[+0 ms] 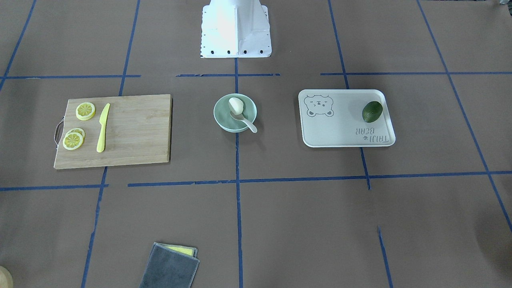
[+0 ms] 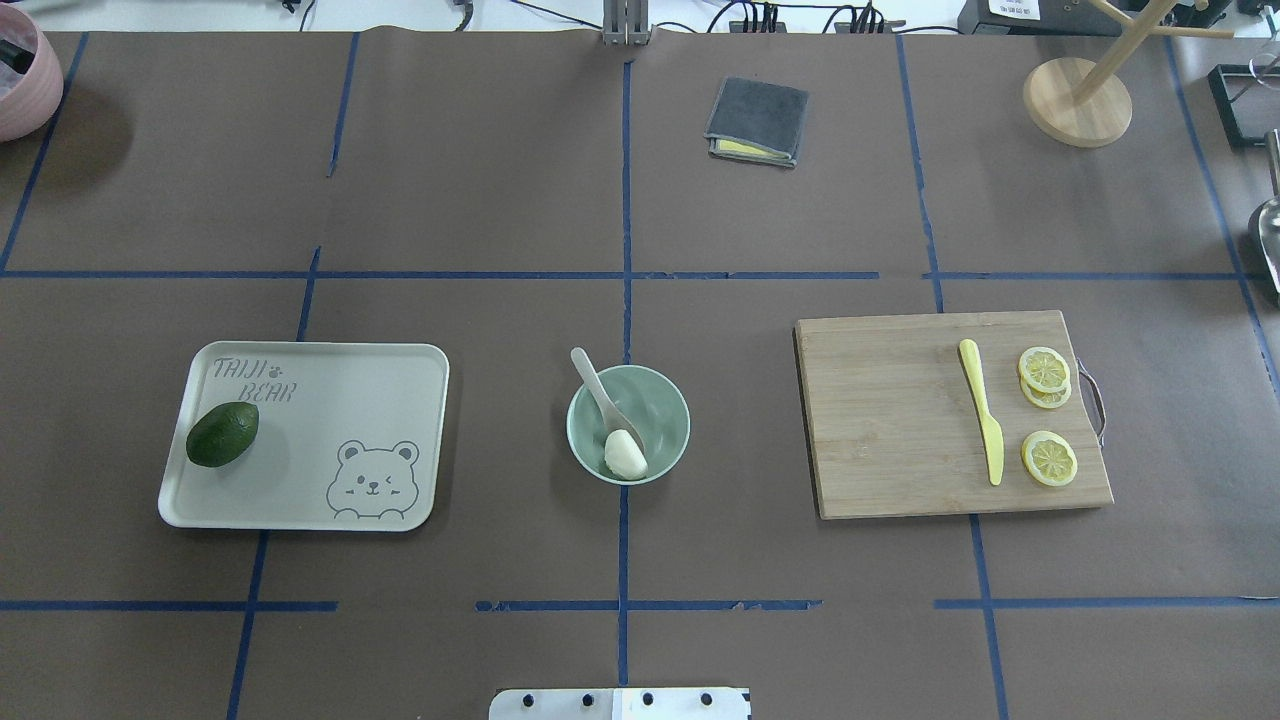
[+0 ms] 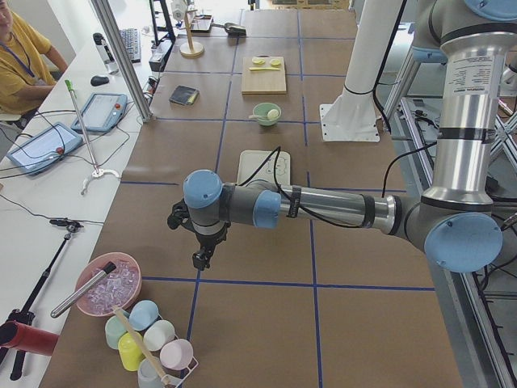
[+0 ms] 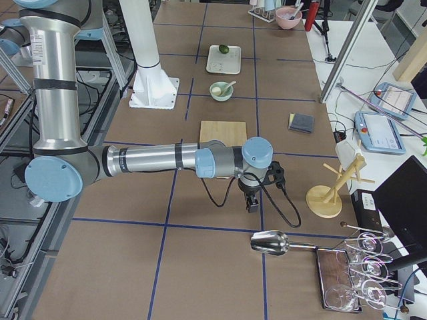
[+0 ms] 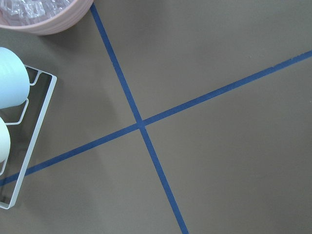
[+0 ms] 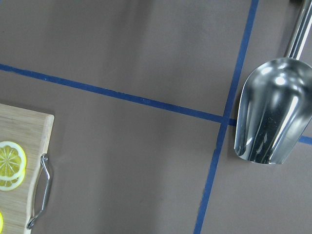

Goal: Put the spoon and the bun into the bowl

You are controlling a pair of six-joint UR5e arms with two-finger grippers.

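Note:
The pale mint-green bowl [image 1: 219, 117] stands at the table's centre, also in the overhead view [image 2: 676, 420]. The white bun [image 1: 236, 105] lies inside it [image 2: 624, 453]. The off-white spoon [image 1: 245, 121] rests in the bowl, scoop inside and handle sticking out over the rim [image 2: 592, 376]. My left gripper [image 3: 202, 259] hangs over bare table far from the bowl, near the table's left end. My right gripper [image 4: 252, 203] hangs over the table beyond the cutting board, near the right end. Both show only in the side views, so I cannot tell whether they are open or shut.
A white bear-print tray [image 2: 330, 400] with an avocado [image 2: 222, 434] lies left of the bowl. A wooden cutting board [image 2: 890, 420] holds a yellow knife [image 2: 982, 425] and lemon slices [image 2: 1049, 458]. A grey cloth [image 2: 757, 120], a metal scoop [image 6: 270, 114] and a pink bowl [image 5: 44, 14] lie farther off.

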